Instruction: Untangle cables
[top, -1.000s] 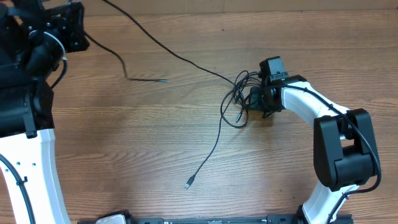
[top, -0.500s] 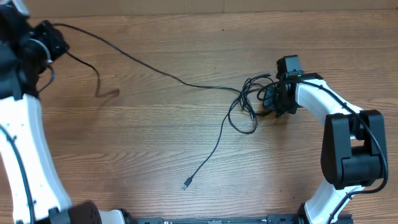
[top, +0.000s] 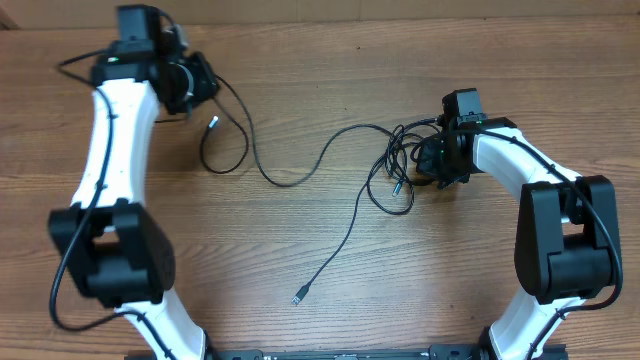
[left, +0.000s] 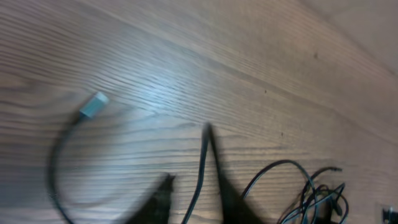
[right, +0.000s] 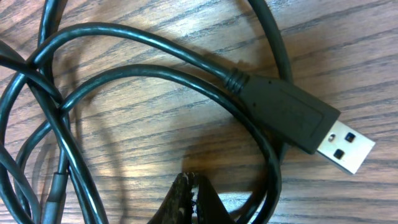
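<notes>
The thin black cables form a tangle right of centre. One strand runs slack to the left and ends in a small plug. Another strand drops to a plug near the front. My left gripper hangs over the left strand, jaws apart, with the cord lying loose between the fingers. My right gripper is shut at the tangle's right side. Its tips sit inside a cable loop, beside a USB plug, with nothing visible between them.
The wooden table carries only the cables. Both white arms reach in from the front edge, the left one along the left side and the right one along the right side.
The left arm swung in from the far left edge toward the top left. Its jaws parted, and the long strand went from taut to a slack loop. The right gripper shifted slightly right with the tangle.
</notes>
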